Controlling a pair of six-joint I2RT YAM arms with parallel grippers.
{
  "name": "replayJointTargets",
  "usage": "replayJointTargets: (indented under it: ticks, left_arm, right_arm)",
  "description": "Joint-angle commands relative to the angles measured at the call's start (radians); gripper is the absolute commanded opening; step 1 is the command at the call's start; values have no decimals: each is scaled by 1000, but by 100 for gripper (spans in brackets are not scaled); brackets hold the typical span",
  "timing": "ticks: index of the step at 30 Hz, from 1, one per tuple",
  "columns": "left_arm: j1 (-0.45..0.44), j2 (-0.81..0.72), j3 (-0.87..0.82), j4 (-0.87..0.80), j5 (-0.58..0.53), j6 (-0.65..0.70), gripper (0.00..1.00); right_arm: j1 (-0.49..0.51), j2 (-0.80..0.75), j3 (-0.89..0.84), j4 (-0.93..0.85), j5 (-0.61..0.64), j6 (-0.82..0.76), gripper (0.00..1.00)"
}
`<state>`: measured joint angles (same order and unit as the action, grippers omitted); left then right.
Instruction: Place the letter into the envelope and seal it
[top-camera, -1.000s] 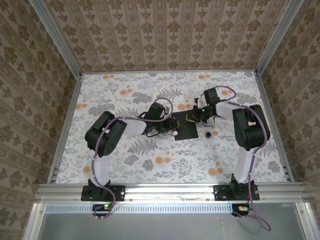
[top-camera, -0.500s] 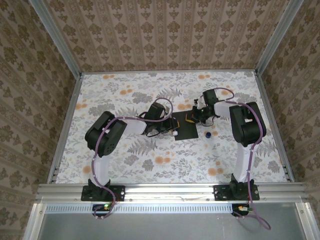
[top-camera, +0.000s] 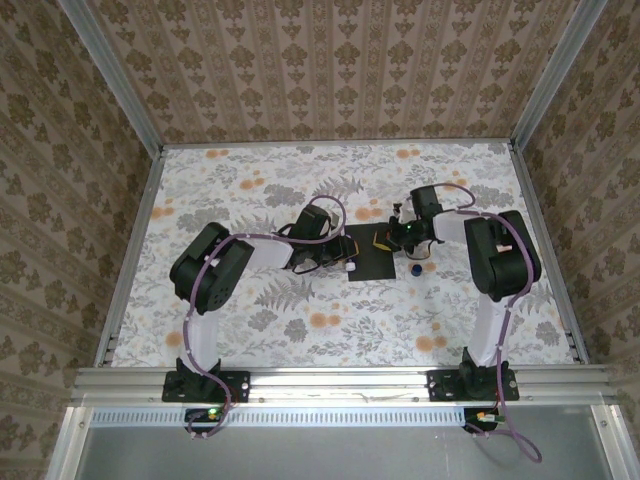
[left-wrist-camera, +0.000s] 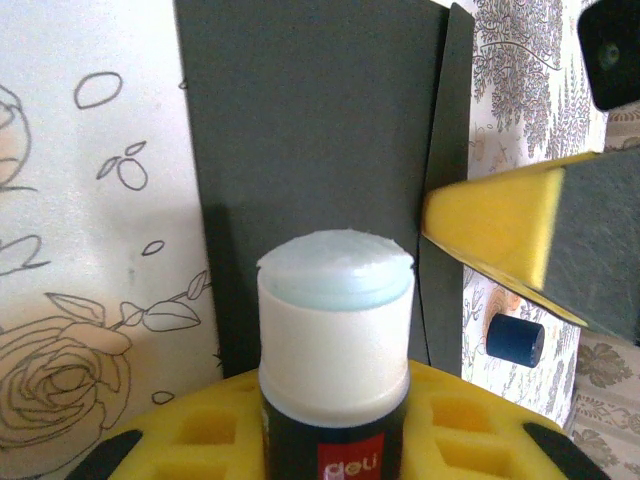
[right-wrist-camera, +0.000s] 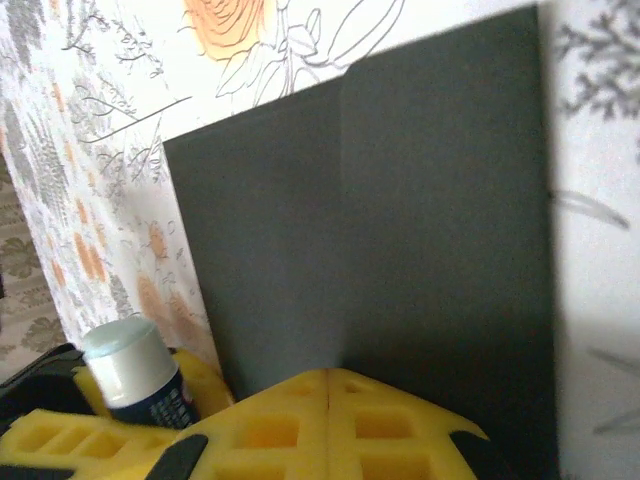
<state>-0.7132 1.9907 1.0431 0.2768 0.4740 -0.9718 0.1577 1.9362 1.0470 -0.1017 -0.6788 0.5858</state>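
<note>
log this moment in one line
left hand: holds uncapped white glue stick at flat black paper envelope | right hand: shut at envelope edge | small blue cap: beside envelope

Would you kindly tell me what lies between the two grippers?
The black envelope lies flat between the left gripper, which holds the glue stick, and the right gripper, as the top view shows.

Closed right claw (right-wrist-camera: 330, 385) over black envelope (right-wrist-camera: 400, 230), uncapped glue stick (right-wrist-camera: 135, 375) at lower left

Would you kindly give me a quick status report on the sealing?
Left end effector shut on uncapped glue stick, over envelope. Right end effector shut, tips over envelope. Blue cap beside envelope.
</note>
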Motion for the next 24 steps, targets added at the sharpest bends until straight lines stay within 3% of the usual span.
replayJointTargets:
  ticks: [1,24]
  left_arm:
    - [-12,28,14,-1,3,14,0]
    - [-14,24,13,-1,5,13,0]
  right_arm:
    - [-2,-71,-38,82,-22,77,0]
    - [9,-52,-151,76,30,75,0]
